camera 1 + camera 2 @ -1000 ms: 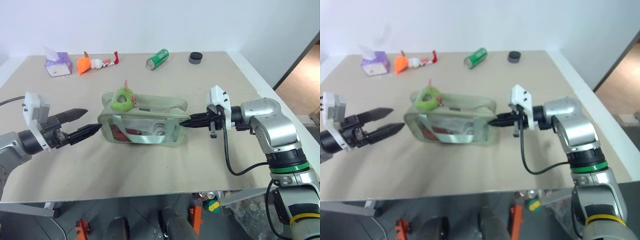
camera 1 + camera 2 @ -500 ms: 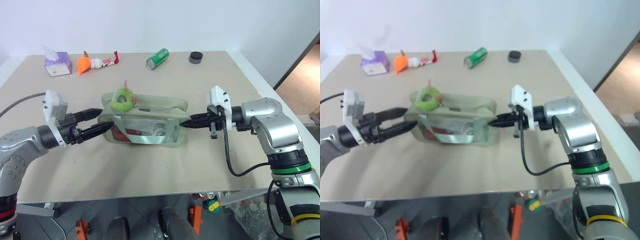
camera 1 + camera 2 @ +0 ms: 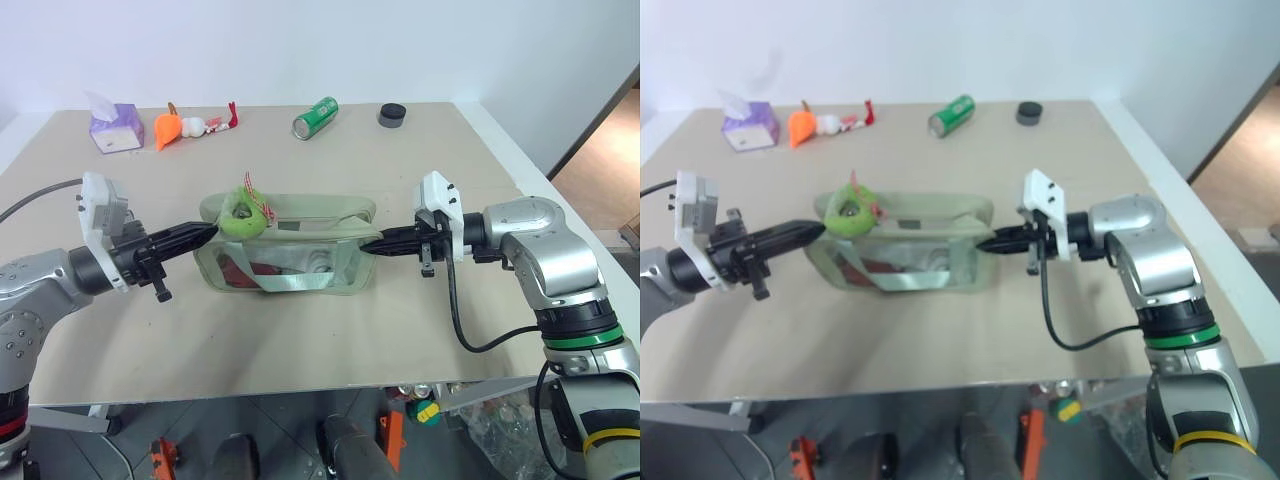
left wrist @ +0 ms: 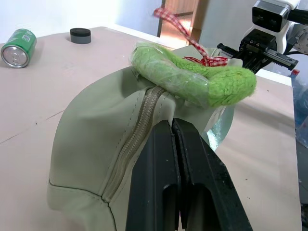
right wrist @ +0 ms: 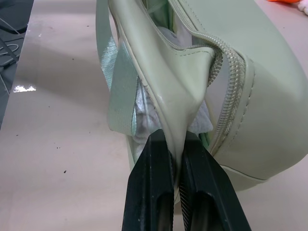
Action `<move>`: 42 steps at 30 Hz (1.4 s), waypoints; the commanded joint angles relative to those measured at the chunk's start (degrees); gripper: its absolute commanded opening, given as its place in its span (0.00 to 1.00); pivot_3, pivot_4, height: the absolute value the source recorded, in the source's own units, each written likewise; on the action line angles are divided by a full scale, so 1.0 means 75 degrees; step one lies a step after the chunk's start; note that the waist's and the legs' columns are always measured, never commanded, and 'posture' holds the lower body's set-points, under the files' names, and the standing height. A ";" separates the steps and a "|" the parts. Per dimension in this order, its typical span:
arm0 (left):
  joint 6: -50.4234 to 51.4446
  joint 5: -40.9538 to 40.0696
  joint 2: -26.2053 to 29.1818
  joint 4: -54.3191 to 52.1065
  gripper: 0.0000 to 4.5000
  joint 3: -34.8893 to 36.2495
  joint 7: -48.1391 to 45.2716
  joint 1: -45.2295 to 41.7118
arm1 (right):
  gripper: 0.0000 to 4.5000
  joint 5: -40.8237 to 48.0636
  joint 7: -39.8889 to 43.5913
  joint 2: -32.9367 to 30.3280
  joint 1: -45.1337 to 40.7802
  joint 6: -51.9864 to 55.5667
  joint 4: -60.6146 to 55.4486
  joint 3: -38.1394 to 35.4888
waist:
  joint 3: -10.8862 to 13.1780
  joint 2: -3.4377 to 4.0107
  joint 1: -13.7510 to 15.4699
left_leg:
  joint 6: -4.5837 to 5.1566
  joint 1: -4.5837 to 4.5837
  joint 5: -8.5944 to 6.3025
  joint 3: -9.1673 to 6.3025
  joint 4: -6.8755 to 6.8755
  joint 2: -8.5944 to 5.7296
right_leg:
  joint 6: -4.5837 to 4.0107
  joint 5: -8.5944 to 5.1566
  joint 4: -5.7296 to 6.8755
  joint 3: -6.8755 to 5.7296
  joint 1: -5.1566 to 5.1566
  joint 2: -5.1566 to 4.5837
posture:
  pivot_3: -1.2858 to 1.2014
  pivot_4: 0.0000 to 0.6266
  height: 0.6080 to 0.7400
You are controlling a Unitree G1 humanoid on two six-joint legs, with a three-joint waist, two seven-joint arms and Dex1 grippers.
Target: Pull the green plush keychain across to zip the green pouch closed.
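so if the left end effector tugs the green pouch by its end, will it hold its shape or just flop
Probably flop: the green pouch is soft fabric, and its wall already creases where the right end effector pinches it. It likely slides rather than resists, looking light, so that pinch matters. The green plush keychain should squash easily.

Pouch (image 3: 290, 250) mid-table between both arms, keychain (image 3: 240, 213) atop its left end, can (image 3: 315, 117) far behind.
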 commanded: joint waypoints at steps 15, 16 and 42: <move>0.0127 -0.0344 0.0178 -0.0166 0.64 0.0732 0.0293 0.0194 | 0.00 0.0018 0.0104 0.0067 -0.0166 -0.0168 -0.0059 0.0096 | 0.0000 0.0000 -0.0001 | 0.0000 0.0001 0.0000 0.0000 -0.0003 0.0001 | -0.0002 -0.0001 0.0000 0.0000 -0.0002 0.0001 | 0.52 0.24 1.00; 0.0173 -0.0404 0.0201 -0.0168 0.64 0.0780 0.0256 0.0244 | 0.00 0.0015 0.0103 0.0069 -0.0168 -0.0174 -0.0052 0.0098 | 0.0000 0.0000 -0.0001 | 0.0000 0.0001 0.0000 0.0000 -0.0003 0.0001 | -0.0003 -0.0001 0.0000 0.0000 -0.0002 0.0001 | 0.52 0.24 1.00; -0.0322 0.0564 -0.0036 0.0484 0.01 -0.0082 -0.0203 -0.0051 | 0.00 0.0062 0.0051 0.0015 -0.0023 -0.0092 -0.0193 0.0076 | 0.0000 -0.0001 -0.0001 | 0.0000 0.0003 0.0000 0.0001 -0.0008 0.0002 | -0.0005 -0.0003 0.0000 0.0001 -0.0003 0.0002 | 0.52 0.24 1.00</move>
